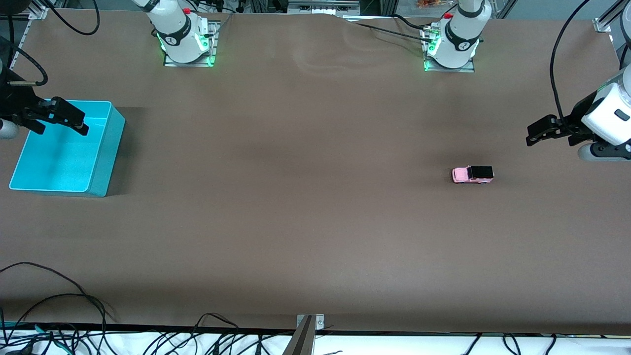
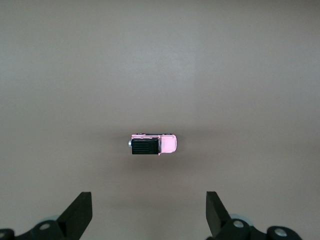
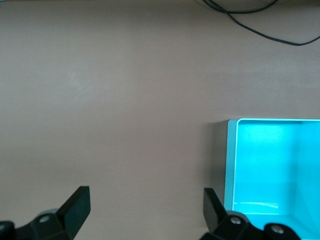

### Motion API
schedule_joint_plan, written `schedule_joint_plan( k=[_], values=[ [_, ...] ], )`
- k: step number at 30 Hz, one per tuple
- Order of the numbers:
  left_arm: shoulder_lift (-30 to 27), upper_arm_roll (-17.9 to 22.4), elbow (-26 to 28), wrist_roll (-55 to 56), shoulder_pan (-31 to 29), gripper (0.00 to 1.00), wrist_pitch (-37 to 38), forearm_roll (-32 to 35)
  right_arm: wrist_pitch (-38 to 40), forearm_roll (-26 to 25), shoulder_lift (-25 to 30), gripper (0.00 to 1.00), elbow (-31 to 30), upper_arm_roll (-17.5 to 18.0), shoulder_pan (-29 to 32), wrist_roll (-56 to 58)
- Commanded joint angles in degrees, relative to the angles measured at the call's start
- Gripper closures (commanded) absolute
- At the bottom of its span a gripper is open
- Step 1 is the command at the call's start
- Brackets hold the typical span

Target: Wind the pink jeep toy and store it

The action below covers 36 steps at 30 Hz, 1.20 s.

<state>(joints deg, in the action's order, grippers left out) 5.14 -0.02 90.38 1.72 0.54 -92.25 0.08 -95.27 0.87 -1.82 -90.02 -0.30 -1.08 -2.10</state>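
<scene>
The left gripper [image 1: 532, 135] hangs in the air over bare table at the left arm's end, its two fingers [image 2: 80, 212] spread wide with nothing between them. The pink jeep toy [image 1: 473, 174] stands on its wheels on the table [image 1: 305, 197], ahead of those parted fingers and lower than them, a short way toward the middle of the table and untouched; in the left wrist view the pink jeep toy [image 2: 152, 144] lies roughly centred between the two fingertips' lines but well apart from them, its black roof plainly visible over one end. The right gripper [image 1: 61, 121] hovers over the turquoise bin [image 1: 106, 162] at the right arm's end of the table, its fingers [image 3: 77, 207] likewise spread apart and empty. In the right wrist view one finger lines up over the turquoise bin [image 3: 231, 165] near its wall and the other over bare table beside it; the bin's visible interior holds nothing. Judged from this layout, no part of the task is complete: the toy is neither grasped nor wound, and it sits well apart from the bin. Remaining steps appear to be: descend and close on the toy, draw it back against the table to wind it, then get it into the bin. The right arm appears to wait.
</scene>
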Motion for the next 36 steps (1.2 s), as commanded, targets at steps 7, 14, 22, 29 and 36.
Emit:
schedule_joint_plan(
  k=[7, 14, 22, 29, 36],
  values=[
    [1.8, 0.2, -0.1, -1.4, -0.8, 0.00, 1.5, 0.3, 0.7, -0.3, -0.3, 0.00, 1.3, 0.1, 0.0, -0.1],
    [4.7, 0.2, -0.4, -0.1, -2.3, 0.00, -0.4, 0.9, 0.8, -0.3, -0.3, 0.00, 1.3, 0.1, 0.1, -0.1],
    [7.4, 0.0, -2.5, 1.7, -3.2, 0.00, -1.9, 0.7, 1.1, -0.3, -0.3, 0.00, 1.3, 0.2, 0.0, 0.0],
    [8.6, 0.1, -2.5, 2.1, -3.6, 0.00, -2.1, 1.2, 1.1, -0.4, -0.3, 0.00, 1.3, 0.2, 0.0, 0.0],
    [10.8, -0.2, -1.1, 7.1, -2.9, 0.00, -5.0, 4.3, 1.0, -0.3, -0.4, 0.00, 1.3, 0.2, 0.0, -0.1]
  ],
)
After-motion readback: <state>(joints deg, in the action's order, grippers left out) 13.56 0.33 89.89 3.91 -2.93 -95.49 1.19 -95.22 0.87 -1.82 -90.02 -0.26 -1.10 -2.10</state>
